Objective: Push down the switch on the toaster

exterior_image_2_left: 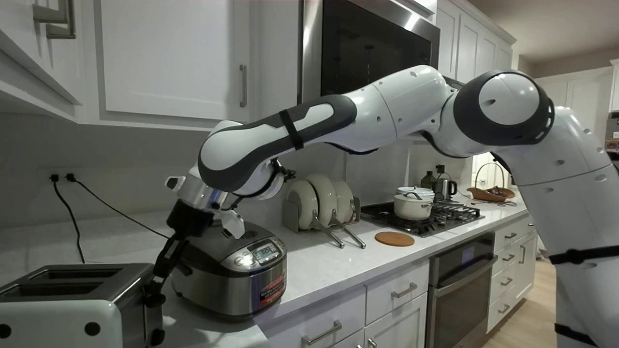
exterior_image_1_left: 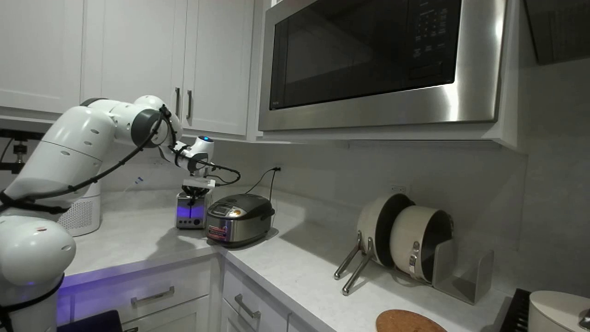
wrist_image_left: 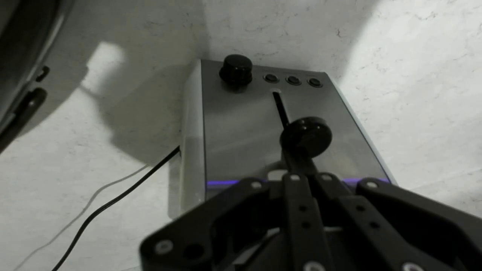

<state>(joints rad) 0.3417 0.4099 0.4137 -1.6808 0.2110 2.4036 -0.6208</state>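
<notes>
The toaster (wrist_image_left: 241, 131) has a steel front with a black round lever knob (wrist_image_left: 318, 137), a vertical slot, a black dial (wrist_image_left: 236, 70) and a row of buttons. A stretch of slot shows between the knob and the buttons at the toaster's bottom. My gripper (wrist_image_left: 299, 165) is shut, its fingertips together at the knob's upper side; they seem to touch it. Exact contact is hidden. In an exterior view the gripper (exterior_image_2_left: 158, 278) points down at the lever knob (exterior_image_2_left: 154, 300) on the toaster's (exterior_image_2_left: 60, 319) end. The toaster (exterior_image_1_left: 190, 212) also shows below the gripper (exterior_image_1_left: 193, 197).
A rice cooker (exterior_image_2_left: 232, 275) stands close beside the toaster and gripper; it also shows in the other view (exterior_image_1_left: 242, 223). Power cords (exterior_image_2_left: 72, 217) run behind. Upper cabinets (exterior_image_1_left: 138, 64) hang above the arm. Pans (exterior_image_1_left: 382, 230) stand farther along the counter. A white perforated appliance (exterior_image_1_left: 85, 214) stands near the arm.
</notes>
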